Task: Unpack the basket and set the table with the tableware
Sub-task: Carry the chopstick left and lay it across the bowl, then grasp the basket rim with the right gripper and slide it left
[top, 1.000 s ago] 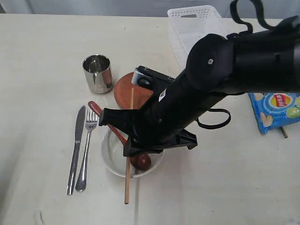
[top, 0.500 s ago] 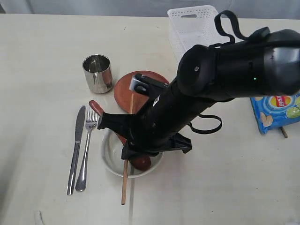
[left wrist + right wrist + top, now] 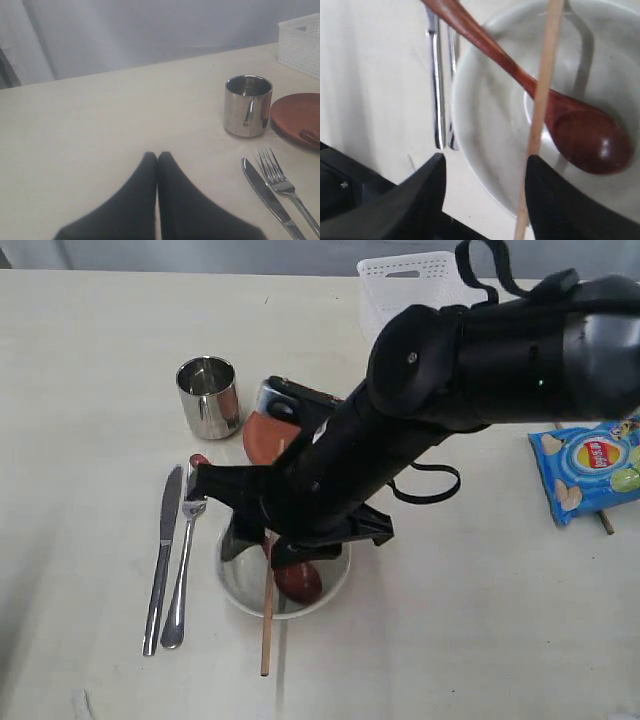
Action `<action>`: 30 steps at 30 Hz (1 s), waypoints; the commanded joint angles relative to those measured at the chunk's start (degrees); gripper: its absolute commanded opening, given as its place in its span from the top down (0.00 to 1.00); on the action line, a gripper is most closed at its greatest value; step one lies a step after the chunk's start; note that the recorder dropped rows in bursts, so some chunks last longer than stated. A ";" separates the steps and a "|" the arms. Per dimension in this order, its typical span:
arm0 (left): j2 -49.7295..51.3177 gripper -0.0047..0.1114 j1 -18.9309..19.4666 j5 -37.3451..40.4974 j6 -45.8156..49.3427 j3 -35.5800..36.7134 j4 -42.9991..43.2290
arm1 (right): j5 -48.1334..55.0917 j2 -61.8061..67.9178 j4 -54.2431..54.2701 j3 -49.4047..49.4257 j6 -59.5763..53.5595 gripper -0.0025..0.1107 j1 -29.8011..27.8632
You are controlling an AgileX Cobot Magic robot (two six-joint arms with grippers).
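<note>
- Nearly everything is out on the worktop (image 3: 90, 360); one chopstick (image 3: 266, 625) lies across the bowl (image 3: 238, 590).
- Right claw (image 3: 486, 160) hangs partly open; left claw (image 3: 157, 156) closed, empty.

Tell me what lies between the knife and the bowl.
The fork, lying alongside the knife, with a strip of bare table between it and the bowl. The exterior view shows this.

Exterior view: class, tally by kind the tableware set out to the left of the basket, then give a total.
Steel cup: 1
Knife: 1
Fork: 1
Bowl: 1
Plate: 1
Wooden spoon: 1
Chopstick: 1
Total: 7
</note>
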 commanded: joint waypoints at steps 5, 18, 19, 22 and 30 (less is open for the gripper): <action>-0.19 0.96 0.14 -0.42 -0.02 0.13 -0.49 | 8.60 -5.31 -14.87 -9.86 5.96 0.56 -5.08; -0.19 0.96 0.14 -0.42 -0.02 0.13 -0.49 | 16.18 -0.36 -49.47 -24.67 14.81 0.57 -15.63; -0.19 0.96 0.14 -0.42 -0.02 0.13 -0.49 | 16.58 1.43 -49.47 -26.33 13.69 0.57 -16.16; -0.19 0.96 0.14 -0.42 -0.02 0.13 -0.49 | 18.08 8.11 -49.47 -32.39 10.43 0.57 -17.48; -0.19 0.96 0.14 -0.42 -0.02 0.13 -0.49 | 17.58 23.70 -54.16 -47.01 7.68 0.57 -18.77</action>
